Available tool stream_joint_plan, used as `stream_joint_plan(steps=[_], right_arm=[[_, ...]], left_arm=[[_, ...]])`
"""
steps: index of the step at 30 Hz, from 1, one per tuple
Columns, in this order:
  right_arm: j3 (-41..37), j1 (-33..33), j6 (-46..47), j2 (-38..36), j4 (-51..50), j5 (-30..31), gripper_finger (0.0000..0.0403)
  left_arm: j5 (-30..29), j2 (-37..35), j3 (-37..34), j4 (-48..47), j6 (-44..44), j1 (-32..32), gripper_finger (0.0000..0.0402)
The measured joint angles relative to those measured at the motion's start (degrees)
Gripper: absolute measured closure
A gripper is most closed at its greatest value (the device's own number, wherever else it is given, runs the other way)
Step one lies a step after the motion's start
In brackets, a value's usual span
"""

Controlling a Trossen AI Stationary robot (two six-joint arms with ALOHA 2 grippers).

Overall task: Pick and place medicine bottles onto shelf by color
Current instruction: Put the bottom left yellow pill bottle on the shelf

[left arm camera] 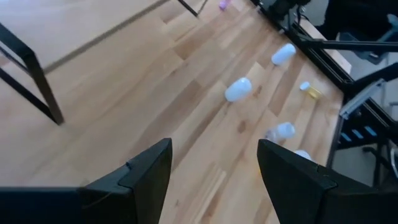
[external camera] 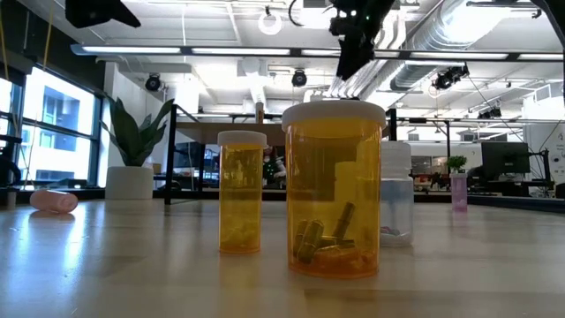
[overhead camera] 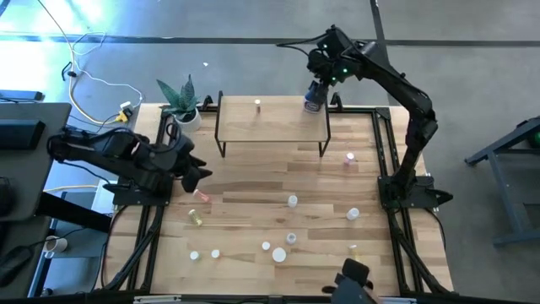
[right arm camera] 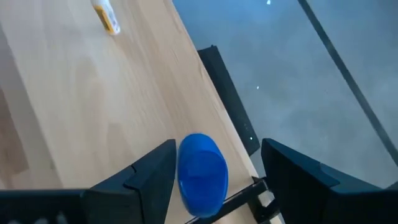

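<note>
The light-wood shelf (overhead camera: pixel 278 122) stands at the table's far middle on thin dark legs. A blue bottle (overhead camera: pixel 314 104) stands upright on its base at the shelf's far right corner. In the right wrist view the blue bottle (right arm camera: pixel 202 175) is seen from above. My right gripper (right arm camera: pixel 214 180) is open, points down, and has a finger on either side of the bottle. A small pale vial (overhead camera: pixel 257 105) stands on the shelf's far edge. My left gripper (overhead camera: pixel 201 174) is open and empty above the table's left side. My right gripper has one finger (right arm camera: pixel 152 177) right beside the blue bottle's side (right arm camera: pixel 182 171); I cannot tell whether it touches. The other finger (right arm camera: pixel 298 180) stands well apart from the bottle.
Several small white, yellow and pink bottles lie scattered on the tabletop: white ones (overhead camera: pixel 292 201) (overhead camera: pixel 353 214), a pink one (overhead camera: pixel 350 158) and a yellow one (overhead camera: pixel 202 196) near my left gripper. More stand along the near edge (overhead camera: pixel 278 252). A potted plant (overhead camera: pixel 181 103) stands left of the shelf.
</note>
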Motion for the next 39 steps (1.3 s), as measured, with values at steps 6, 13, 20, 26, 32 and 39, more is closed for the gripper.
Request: stream_joint_plan(steps=[6, 13, 20, 26, 32, 39], right_arm=[[4.9, 2.6, 2.7, 0.0, -3.4, -0.2, 0.0175], [7.3, 5.6, 7.4, 0.0, -3.7, -0.3, 0.0175], [7.4, 8.2, 9.3, 0.0, -5.2, -0.3, 0.0175], [7.4, 10.4, 10.7, 0.0, -6.1, -0.2, 0.0175], [7.4, 12.3, 12.6, 0.0, -6.0, -0.2, 0.0175], [7.4, 13.8, 14.7, 0.0, -6.0, -0.2, 0.0176]], left_arm=[[0.0, 2.4, 0.0, -0.2, -4.6, -6.8, 0.0177], [0.0, 8.6, 0.0, -0.4, -9.6, -17.3, 0.0177], [0.0, 15.6, 0.0, -0.3, -15.6, -26.8, 0.0177], [0.0, 20.5, 0.0, -0.3, -19.8, -33.9, 0.0177], [0.0, 24.8, 0.0, -0.4, -23.5, -40.0, 0.0177], [0.5, 29.4, 0.0, -1.1, -27.3, -45.0, 0.0177]])
